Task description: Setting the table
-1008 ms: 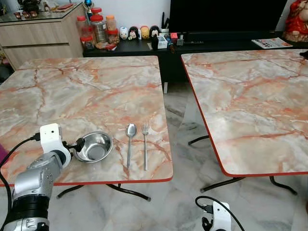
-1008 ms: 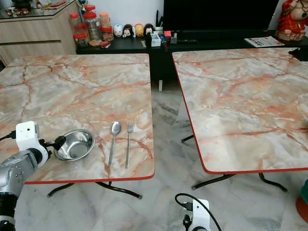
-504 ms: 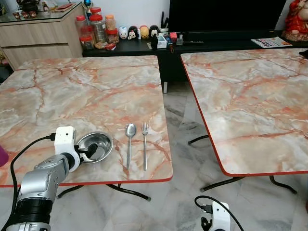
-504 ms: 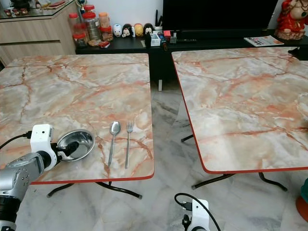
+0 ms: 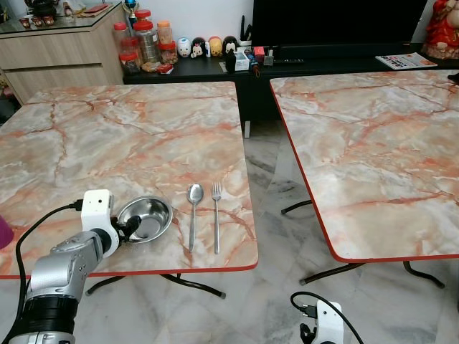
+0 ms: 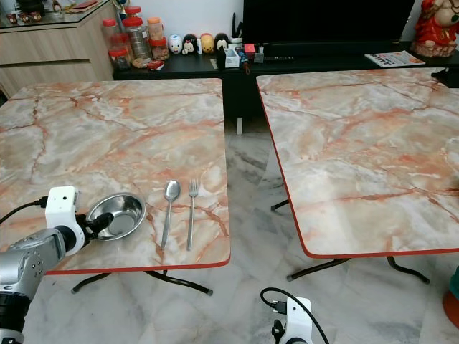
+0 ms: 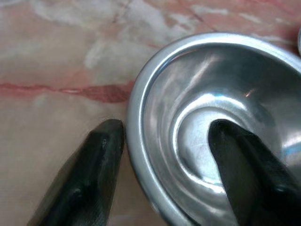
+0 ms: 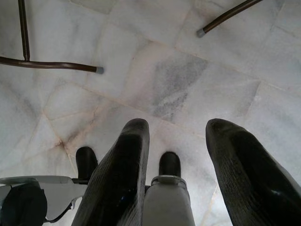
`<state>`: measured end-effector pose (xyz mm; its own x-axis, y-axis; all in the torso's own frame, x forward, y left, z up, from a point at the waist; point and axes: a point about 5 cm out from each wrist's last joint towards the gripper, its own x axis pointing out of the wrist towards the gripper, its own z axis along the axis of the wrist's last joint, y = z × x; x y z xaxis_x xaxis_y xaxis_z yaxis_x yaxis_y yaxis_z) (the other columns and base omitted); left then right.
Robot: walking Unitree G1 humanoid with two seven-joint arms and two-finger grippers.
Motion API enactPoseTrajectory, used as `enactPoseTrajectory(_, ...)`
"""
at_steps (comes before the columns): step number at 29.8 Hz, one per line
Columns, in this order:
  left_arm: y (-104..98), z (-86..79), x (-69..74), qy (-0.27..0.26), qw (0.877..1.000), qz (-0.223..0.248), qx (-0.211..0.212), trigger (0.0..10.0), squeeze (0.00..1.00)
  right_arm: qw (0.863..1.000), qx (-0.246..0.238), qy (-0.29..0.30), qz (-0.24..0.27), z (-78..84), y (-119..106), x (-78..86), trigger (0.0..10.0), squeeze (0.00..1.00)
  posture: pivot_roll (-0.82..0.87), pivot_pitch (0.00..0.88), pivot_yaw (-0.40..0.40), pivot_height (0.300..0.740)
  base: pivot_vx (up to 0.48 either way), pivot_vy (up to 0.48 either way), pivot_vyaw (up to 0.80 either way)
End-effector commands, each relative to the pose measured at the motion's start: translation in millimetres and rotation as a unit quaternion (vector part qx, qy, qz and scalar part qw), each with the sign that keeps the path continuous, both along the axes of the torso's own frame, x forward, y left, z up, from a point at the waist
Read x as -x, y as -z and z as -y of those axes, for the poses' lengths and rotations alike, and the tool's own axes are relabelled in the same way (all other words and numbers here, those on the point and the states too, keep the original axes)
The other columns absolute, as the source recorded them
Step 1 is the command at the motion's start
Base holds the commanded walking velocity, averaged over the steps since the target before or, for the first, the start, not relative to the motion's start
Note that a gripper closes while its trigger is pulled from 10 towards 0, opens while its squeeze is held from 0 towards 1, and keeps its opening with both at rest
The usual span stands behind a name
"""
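A steel bowl point(image 5: 147, 217) sits near the front edge of the left marble table point(image 5: 129, 136). A spoon point(image 5: 193, 211) and a fork point(image 5: 216, 215) lie side by side just right of it. My left gripper point(image 5: 130, 228) reaches the bowl from the left and stands open astride its near rim. In the left wrist view one finger point(image 7: 94, 169) is outside the bowl point(image 7: 202, 94) on the marble, and the other finger point(image 7: 244, 165) is inside it. My right gripper point(image 8: 176, 136) hangs open over the floor with nothing in it.
A second marble table point(image 5: 373, 143) stands to the right across a gap of tiled floor point(image 5: 269, 165). Behind are a black TV cabinet point(image 5: 215, 68) with jars and figurines and a wooden sideboard point(image 5: 57, 50). Table legs point(image 8: 47, 63) cross the floor near my right arm.
My left arm has moved right until its fingers straddle the bowl's rim. The bowl has shifted slightly to the right. Spoon and fork have not moved.
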<state>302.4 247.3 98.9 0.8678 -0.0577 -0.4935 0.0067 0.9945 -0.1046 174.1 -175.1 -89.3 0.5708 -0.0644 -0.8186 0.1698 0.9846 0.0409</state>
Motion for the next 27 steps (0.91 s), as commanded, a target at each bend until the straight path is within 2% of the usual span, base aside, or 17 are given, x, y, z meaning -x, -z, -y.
enactPoseTrajectory(1,5.2,-6.1,4.8,-0.013,1.000,-0.014,-0.001,0.0,0.00,1.000,-0.004,0.008,0.000,-0.8,-0.2,-0.8,10.0,0.00,0.09,0.000,0.038,0.740,0.000,0.000,0.00)
enactPoseTrajectory(15,8.1,-11.8,8.8,-0.024,1.000,-0.019,-0.001,0.0,0.00,1.000,-0.006,0.002,0.001,-3.1,-0.9,-3.0,10.0,0.00,0.10,0.000,0.037,0.740,0.000,0.000,0.00)
enactPoseTrajectory(18,4.6,-12.4,6.9,-0.034,0.999,-0.008,0.012,0.0,0.00,1.000,-0.006,0.000,0.003,-3.6,-1.9,-5.1,10.0,0.00,0.10,0.000,0.036,0.740,0.000,0.000,0.00)
enactPoseTrajectory(27,2.2,-16.8,7.4,-0.040,0.999,-0.006,0.014,0.0,0.00,1.000,-0.006,0.001,0.004,-4.1,-2.1,-5.8,10.0,0.00,0.10,0.000,0.040,0.740,0.000,0.000,0.00)
